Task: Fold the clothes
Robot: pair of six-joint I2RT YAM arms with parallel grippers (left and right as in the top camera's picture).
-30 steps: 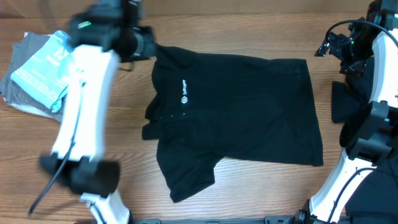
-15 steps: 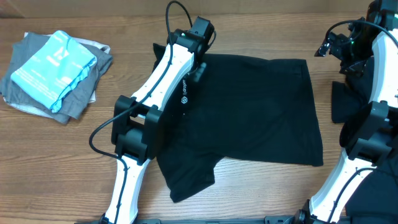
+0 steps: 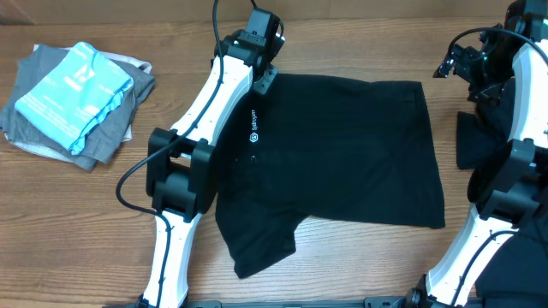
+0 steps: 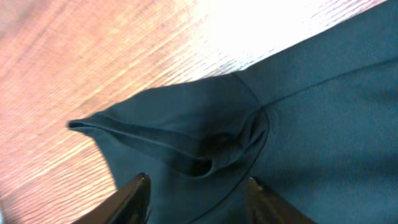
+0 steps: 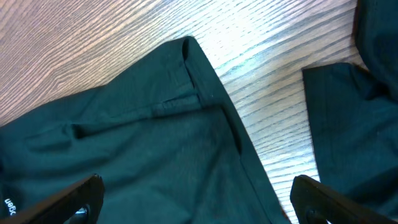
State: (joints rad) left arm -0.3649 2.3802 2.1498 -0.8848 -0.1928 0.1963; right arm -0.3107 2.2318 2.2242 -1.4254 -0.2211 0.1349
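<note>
The black short-sleeved cotton T-shirt (image 3: 342, 154) lies spread flat; over its rumpled sleeve the left gripper (image 4: 196, 190) stands half open, empty; over its hem corner the right gripper (image 5: 196, 186) gapes wide, empty; left of it, a grey folded stack (image 3: 116, 128) topped by light-blue cloth (image 3: 73, 90); right, another black garment (image 3: 475, 141).

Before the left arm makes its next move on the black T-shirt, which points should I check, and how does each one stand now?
1. Left gripper open above the sleeve: ok.
2. Sleeve lying flat: not ok, it is bunched in folds.
3. Left fingers touching cloth: cannot tell.
4. Right gripper open, holding nothing: ok.
5. T-shirt body spread on the table: ok.
6. Folded pile apart from the T-shirt: ok.
</note>
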